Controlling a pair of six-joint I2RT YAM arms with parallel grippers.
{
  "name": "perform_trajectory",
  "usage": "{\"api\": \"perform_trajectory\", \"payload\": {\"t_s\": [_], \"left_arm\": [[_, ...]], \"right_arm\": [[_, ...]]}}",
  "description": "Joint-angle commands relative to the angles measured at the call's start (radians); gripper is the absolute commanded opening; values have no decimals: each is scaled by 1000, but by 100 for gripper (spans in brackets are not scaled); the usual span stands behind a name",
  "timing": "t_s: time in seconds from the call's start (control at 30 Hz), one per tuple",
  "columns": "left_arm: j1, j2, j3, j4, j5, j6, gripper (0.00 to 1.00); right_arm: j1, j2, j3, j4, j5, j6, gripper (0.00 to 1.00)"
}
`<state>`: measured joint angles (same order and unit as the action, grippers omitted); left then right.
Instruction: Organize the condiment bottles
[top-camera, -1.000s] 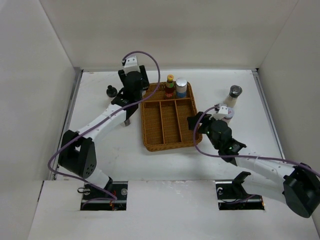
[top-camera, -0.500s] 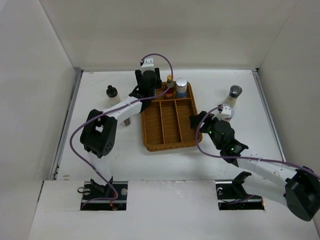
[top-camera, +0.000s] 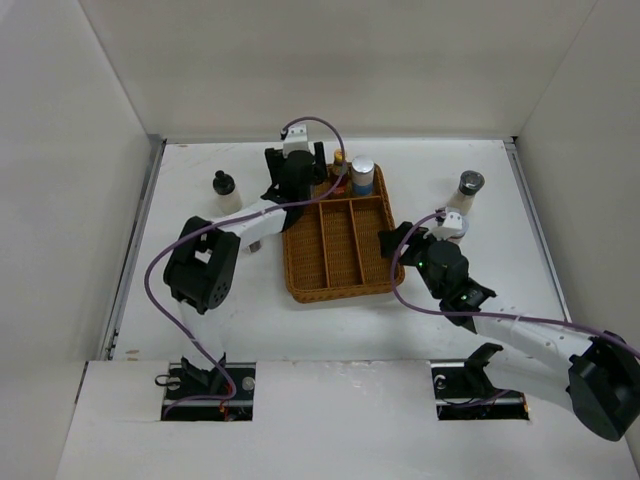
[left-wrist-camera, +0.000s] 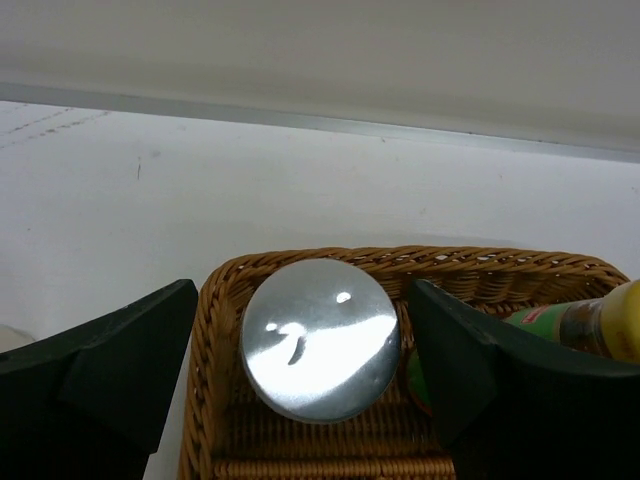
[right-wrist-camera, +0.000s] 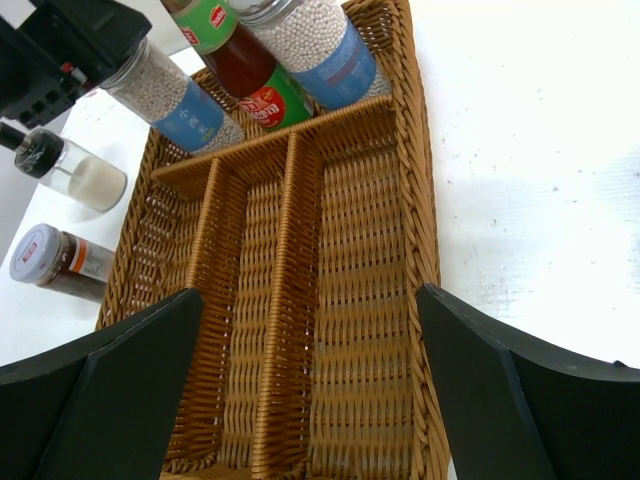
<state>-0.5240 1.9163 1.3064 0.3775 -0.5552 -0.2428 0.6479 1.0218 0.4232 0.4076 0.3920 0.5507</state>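
left wrist: silver-lidded shaker (left-wrist-camera: 318, 338) in tray (left-wrist-camera: 480, 265), btwn jaws of left end effector (left-wrist-camera: 300, 352), spread wide.

White table (top-camera: 330, 330) with wicker tray (top-camera: 340, 293), black-capped jar (top-camera: 224, 188), white-lidded jar (right-wrist-camera: 60, 265) and silver-lidded shaker (top-camera: 466, 193)

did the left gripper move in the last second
Yes. In the top view the left gripper shifted right, away from the black-capped jar, to the wicker tray's far-left corner, where its jaws stand open.
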Motion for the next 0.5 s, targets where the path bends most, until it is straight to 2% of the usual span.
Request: {"api": "perform_trajectory", "payload": {"t_s": [0.0, 0.27, 0.47], "left_arm": [[-6, -127, -38, 77, -34, -4, 89], [-14, -405, -264, 29, -123, -15, 90], [12, -577, -436, -264, -109, -151, 90]], "right_arm": [[-6, -11, -6, 60, -1, 9, 95], [-6, -28, -9, 57, -1, 9, 96], [-1, -32, -9, 56, -1, 11, 97]]}}
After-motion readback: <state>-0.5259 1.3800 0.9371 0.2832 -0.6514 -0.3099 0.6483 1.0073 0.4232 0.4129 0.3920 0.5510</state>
